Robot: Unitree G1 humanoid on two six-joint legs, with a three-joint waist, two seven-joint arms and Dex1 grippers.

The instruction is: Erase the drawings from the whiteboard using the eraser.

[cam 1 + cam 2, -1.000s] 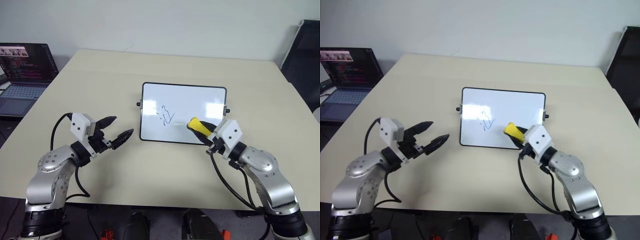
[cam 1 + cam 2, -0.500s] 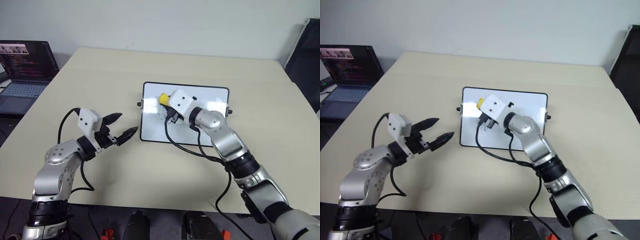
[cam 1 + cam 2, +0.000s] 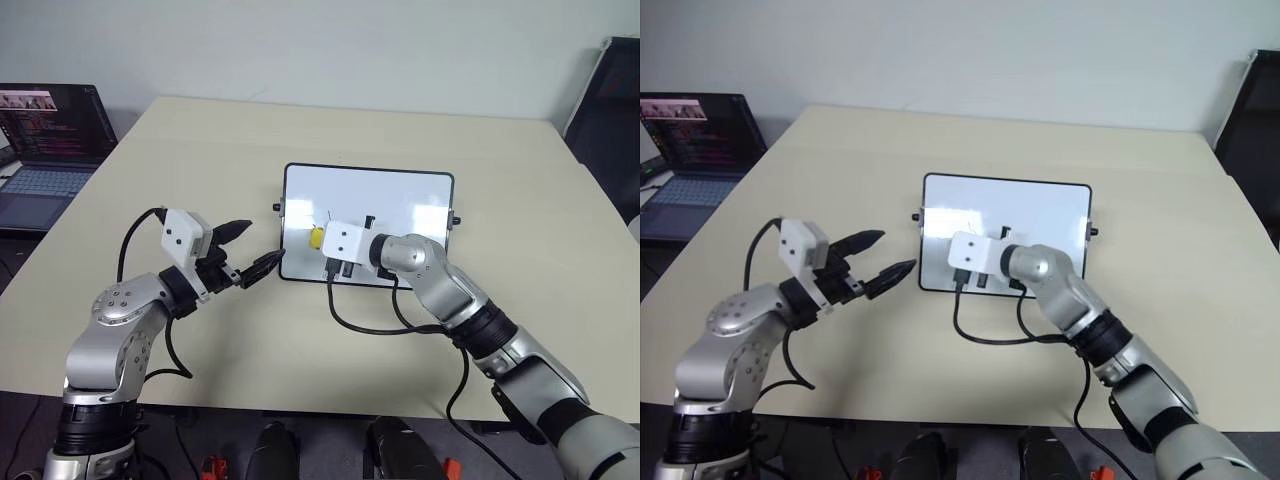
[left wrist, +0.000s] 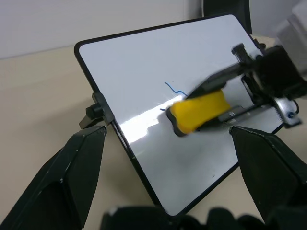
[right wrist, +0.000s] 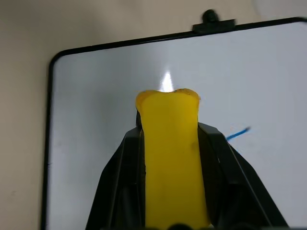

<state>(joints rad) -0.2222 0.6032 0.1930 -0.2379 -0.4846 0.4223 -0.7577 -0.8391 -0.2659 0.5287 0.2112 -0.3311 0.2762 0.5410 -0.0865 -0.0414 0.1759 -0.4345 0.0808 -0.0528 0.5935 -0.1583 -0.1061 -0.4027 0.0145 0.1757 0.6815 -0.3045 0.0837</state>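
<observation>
The whiteboard (image 3: 400, 205) lies flat in the middle of the table, black-framed with small side knobs. My right gripper (image 3: 322, 240) is shut on the yellow eraser (image 3: 316, 238), which rests on the board's left half near its front edge. In the left wrist view the eraser (image 4: 199, 111) lies on the board just below a thin blue squiggle of the drawings (image 4: 173, 89). A short blue stroke (image 5: 237, 134) shows beside the eraser (image 5: 170, 143) in the right wrist view. My left gripper (image 3: 262, 243) hangs open just left of the board's front left corner, holding nothing.
An open laptop (image 3: 45, 150) sits at the table's far left edge. A dark chair (image 3: 610, 100) stands beyond the far right corner. Cables loop from my right wrist onto the beige table (image 3: 200, 150) in front of the board.
My right arm carried the eraser from the board's front right corner across to its left half. Some of the blue scribble there still shows. The left gripper edged slightly towards the board.
</observation>
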